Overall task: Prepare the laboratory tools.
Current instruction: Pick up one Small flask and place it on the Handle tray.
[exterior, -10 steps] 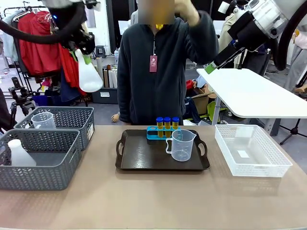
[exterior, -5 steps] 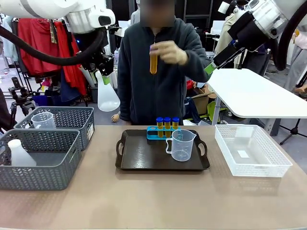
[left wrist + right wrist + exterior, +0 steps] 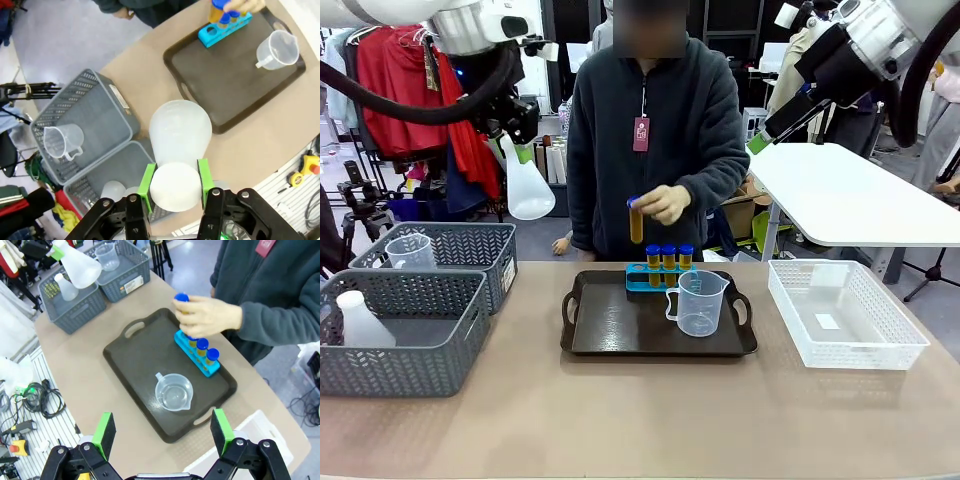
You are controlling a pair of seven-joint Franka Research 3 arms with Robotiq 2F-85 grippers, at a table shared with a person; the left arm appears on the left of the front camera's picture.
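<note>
My left gripper is shut on the neck of a white conical flask, held high above the table's left side, wide base down. On the dark tray stand a clear measuring beaker and a blue rack with three yellow blue-capped test tubes. The person's hand holds another test tube just above the rack's free hole. My right gripper hangs open high to the right of the tray, nothing between its fingers.
Two grey mesh baskets stand at the left: the far one holds a beaker, the near one a white flask. A white lattice basket sits right of the tray. The person stands at the far edge.
The person's hand has brought the test tube down from head height to just above the rack. My left arm swung right with the flask, then back a little to the left.
</note>
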